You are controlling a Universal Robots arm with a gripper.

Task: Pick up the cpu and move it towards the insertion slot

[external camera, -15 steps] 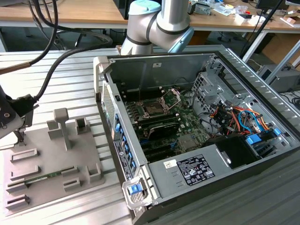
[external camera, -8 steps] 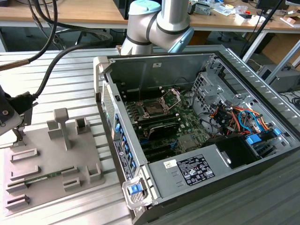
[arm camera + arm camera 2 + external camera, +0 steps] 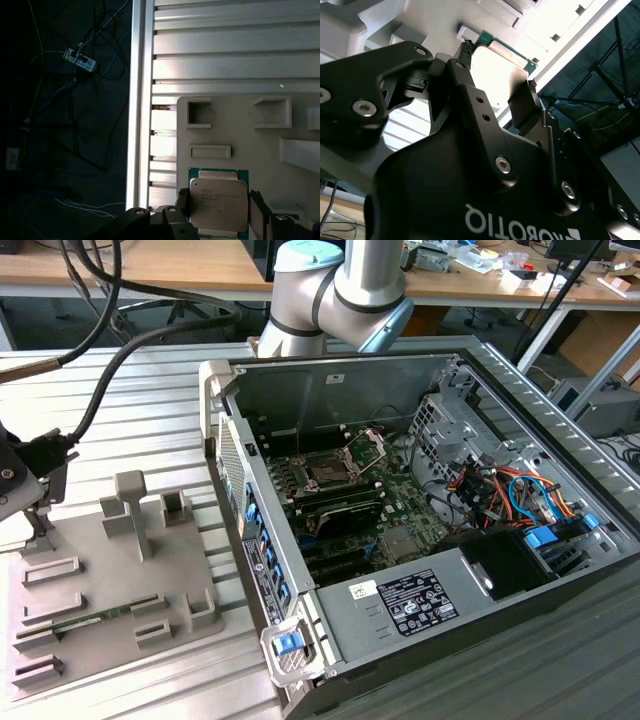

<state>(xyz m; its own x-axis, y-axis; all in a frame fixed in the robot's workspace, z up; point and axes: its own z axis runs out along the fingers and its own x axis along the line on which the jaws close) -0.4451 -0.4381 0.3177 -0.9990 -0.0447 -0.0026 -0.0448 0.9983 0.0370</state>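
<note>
Robot arm takes hold of a processor: the gripper (image 3: 498,67) closes its two black fingers (image 3: 461,70) against opposite edges of the chip (image 3: 218,204), leaving the flat top untouched. It works over the grey holder tray (image 3: 100,570) at nine o'clock in the exterior view. Whether the chip has cleared the tray cannot be told. The chip is a square silvery plate, faintly printed, with a green rim. The socket (image 3: 328,472), its metal bracket raised, lies well apart near the centre of the view inside the computer case (image 3: 300,390).

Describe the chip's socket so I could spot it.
Look inside the open computer case, at the green board. The insertion slot is the dark square framed in shiny metal with a hinged bracket, unlike the long black memory slots beside it.
</note>
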